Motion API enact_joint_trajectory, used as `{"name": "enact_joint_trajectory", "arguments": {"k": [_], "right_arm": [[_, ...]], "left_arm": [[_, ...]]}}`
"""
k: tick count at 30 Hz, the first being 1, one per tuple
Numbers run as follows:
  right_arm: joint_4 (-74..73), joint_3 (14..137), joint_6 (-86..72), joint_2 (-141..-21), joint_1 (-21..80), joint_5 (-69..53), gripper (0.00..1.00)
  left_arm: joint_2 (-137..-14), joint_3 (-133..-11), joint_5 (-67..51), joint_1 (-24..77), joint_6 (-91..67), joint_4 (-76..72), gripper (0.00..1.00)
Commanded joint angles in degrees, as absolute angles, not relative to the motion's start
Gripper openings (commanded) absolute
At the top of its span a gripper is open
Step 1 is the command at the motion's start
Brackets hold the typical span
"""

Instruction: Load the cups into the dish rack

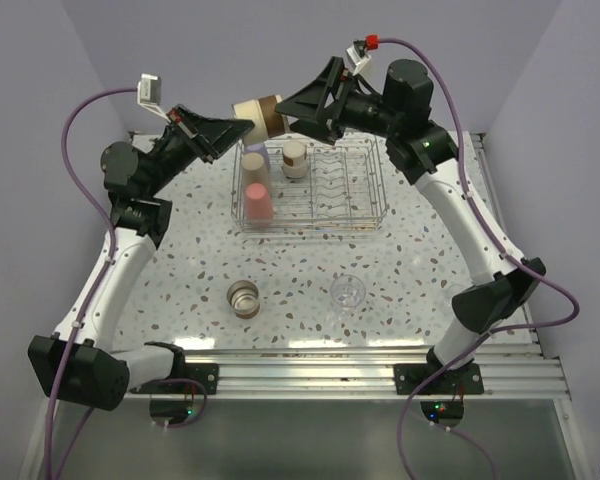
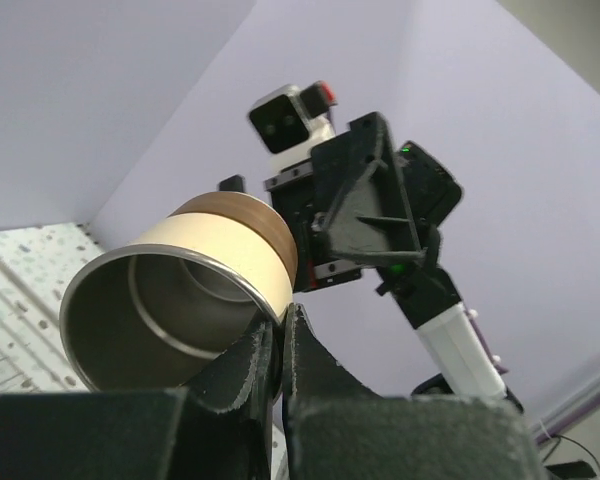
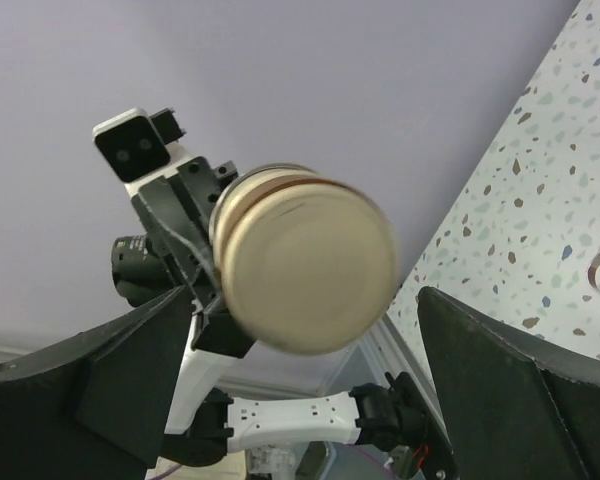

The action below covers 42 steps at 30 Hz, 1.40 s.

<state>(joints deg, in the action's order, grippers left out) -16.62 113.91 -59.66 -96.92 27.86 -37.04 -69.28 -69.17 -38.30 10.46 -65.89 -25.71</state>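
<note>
My left gripper (image 1: 242,128) is shut on the rim of a tan cup (image 1: 258,116) with a brown band and a metal inside, and holds it sideways in the air over the far left of the dish rack (image 1: 365,205). In the left wrist view the cup (image 2: 220,250) is pinched at its rim by the fingers (image 2: 310,365). My right gripper (image 1: 286,105) is open, its jaws wide on either side of the cup's base (image 3: 305,265) without touching it. A pink cup (image 1: 259,203), a lavender cup (image 1: 257,150) and a cream cup (image 1: 295,158) stand in the rack.
A shiny metal cup (image 1: 244,298) and a clear cup (image 1: 348,292) stand on the speckled table (image 1: 430,270) in front of the rack. Purple walls close in the back and sides. An aluminium rail (image 1: 310,375) runs along the near edge.
</note>
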Motion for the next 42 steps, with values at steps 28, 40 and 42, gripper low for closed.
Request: {"name": "enact_joint_trajectory", "arguments": {"k": [28,40,42], "right_arm": [[-5.8,112.77,-66.8,-100.81,28.48,-40.69,0.38],[-16.85,114.34,-59.86,-100.72,25.85,-37.97,0.0],[-19.59,115.22,-57.24,-101.07,24.62,-35.96,0.0]], "left_arm": [[-74.79,-65.57,-41.66,10.02,-78.31,-52.39,0.0],[-70.58,-65.04,-39.2,10.02,-66.28,-29.84,0.76],[-69.61,-66.43,-38.67,9.93,-62.17,-24.72,0.79]]}}
